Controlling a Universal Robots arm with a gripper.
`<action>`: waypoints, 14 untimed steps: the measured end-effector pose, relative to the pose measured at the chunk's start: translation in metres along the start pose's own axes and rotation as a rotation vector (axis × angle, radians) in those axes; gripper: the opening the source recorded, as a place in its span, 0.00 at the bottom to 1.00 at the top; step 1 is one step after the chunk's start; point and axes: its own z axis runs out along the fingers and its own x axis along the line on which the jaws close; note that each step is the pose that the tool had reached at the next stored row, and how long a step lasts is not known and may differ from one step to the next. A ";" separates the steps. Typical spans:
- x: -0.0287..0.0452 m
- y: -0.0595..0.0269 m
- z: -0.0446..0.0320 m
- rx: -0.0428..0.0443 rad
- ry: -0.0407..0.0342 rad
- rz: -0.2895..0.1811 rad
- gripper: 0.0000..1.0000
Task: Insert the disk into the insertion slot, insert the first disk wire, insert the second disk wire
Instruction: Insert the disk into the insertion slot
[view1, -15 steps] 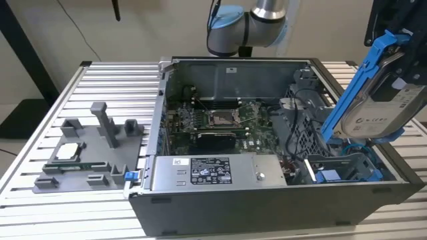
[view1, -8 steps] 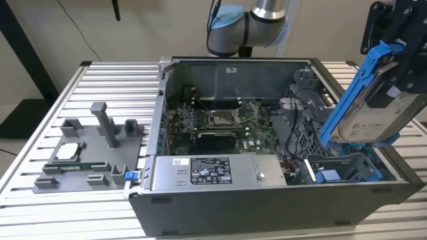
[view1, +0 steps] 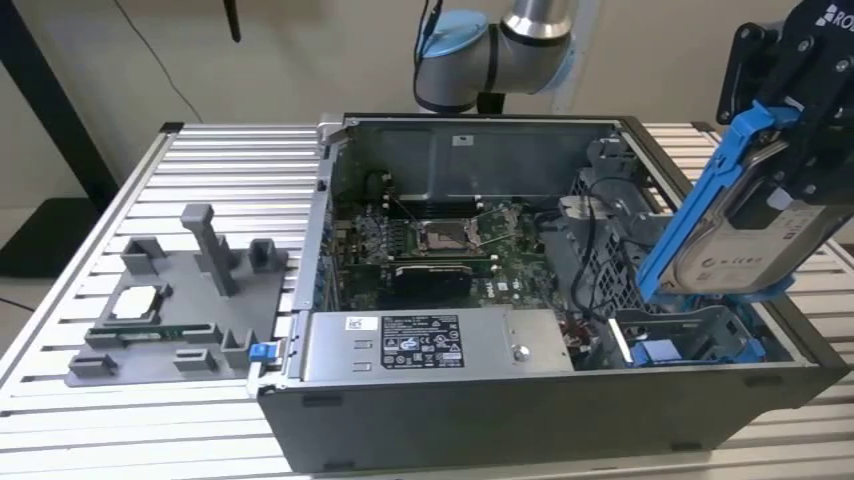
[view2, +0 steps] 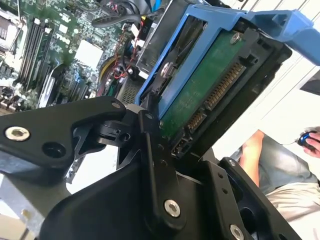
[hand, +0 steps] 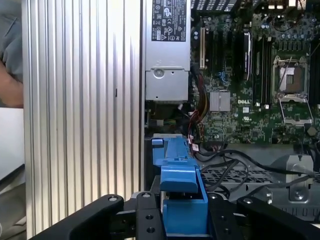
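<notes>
The disk (view1: 731, 250), silver-grey with a white label in a bright blue carrier, hangs steeply tilted over the front right corner of the open computer case. My gripper (view1: 778, 185) is shut on it from above. In the second wrist view the disk's green circuit-board side (view2: 210, 85) faces the camera between the black fingers (view2: 150, 150). The first wrist view shows the carrier's blue edge (hand: 181, 197) gripped by my gripper (hand: 185, 222). The insertion slot (view1: 694, 322) lies just below the disk's lower end in the grey drive cage. Black wires (hand: 227, 159) run loose over the perforated cage.
Another blue-fronted carrier (view1: 657, 352) sits low in the cage. The power supply (view1: 427, 345) lies along the case front, the motherboard (view1: 434, 235) behind it. A grey fixture (view1: 187, 300) with small parts stands at the exterior view's left. A person's arm (view2: 260, 150) is nearby.
</notes>
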 end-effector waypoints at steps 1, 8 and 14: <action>0.0000 -0.0004 0.0011 0.0000 -0.0001 0.000 0.00; 0.0000 -0.0012 0.0070 0.0000 -0.0001 0.000 0.00; -0.0001 -0.0021 0.0127 0.0000 0.0000 0.001 0.00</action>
